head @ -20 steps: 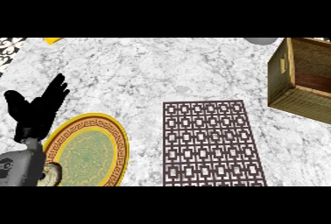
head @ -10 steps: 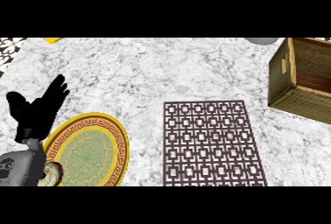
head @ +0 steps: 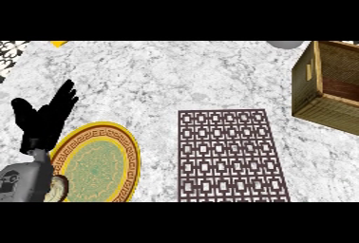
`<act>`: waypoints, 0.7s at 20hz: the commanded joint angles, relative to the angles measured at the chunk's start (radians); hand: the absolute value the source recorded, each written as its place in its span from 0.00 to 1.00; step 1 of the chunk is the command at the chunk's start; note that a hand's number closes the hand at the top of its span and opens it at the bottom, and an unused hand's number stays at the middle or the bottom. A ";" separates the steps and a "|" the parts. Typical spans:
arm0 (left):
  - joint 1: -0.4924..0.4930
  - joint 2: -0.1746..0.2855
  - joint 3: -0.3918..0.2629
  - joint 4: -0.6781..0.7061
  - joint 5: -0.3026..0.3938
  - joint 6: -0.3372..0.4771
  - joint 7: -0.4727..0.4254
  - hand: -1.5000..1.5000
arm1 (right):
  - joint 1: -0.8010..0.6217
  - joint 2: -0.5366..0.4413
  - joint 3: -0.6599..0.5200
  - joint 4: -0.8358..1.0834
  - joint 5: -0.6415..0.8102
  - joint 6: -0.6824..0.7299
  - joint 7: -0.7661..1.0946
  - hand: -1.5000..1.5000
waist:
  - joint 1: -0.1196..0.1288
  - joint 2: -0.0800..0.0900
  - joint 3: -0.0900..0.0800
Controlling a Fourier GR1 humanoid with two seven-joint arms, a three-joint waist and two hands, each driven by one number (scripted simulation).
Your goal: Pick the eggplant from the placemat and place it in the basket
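— Well, where's the eggplant?
— Nowhere visible: the placemat (head: 231, 156) lies bare, so possibly it sits inside the basket (head: 306, 78), whose wall hides its floor.
— And the hands?
— Idle: the left hand (head: 43, 124) rests spread, fingers up, by the plate (head: 133, 163); the right hand is out of view.

A kitchen is suggested by a marble counter (head: 175, 76) on which a plate (head: 98, 163), placemat (head: 228, 154) and basket (head: 329, 85) are set.
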State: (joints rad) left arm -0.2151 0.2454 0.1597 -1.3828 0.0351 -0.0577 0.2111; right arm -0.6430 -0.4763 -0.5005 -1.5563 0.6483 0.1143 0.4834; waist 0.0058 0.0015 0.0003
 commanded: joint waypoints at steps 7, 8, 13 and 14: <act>0.041 -0.022 -0.009 -0.063 -0.012 0.009 0.018 0.50 | -0.034 -0.043 0.019 0.205 -0.072 -0.101 -0.172 0.00 | 0.000 -0.001 0.000; 0.054 -0.036 -0.017 -0.036 -0.030 0.020 -0.022 0.50 | -0.044 -0.058 -0.027 0.248 -0.107 -0.116 -0.237 0.00 | 0.001 0.000 0.000; -0.014 0.007 0.006 -0.017 0.002 -0.016 0.037 0.50 | -0.101 -0.075 -0.160 0.268 -0.186 -0.185 -0.139 0.00 | -0.001 0.000 0.000; -0.012 0.033 0.042 -0.006 0.033 -0.041 0.026 0.50 | -0.095 -0.087 -0.200 0.243 -0.229 -0.166 -0.116 0.00 | -0.007 -0.002 0.000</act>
State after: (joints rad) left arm -0.2213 0.2483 0.1717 -1.3965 0.0390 -0.0674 0.2338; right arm -0.7148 -0.5340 -0.5971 -1.3395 0.4988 -0.0251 0.3490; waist 0.0020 0.0005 0.0001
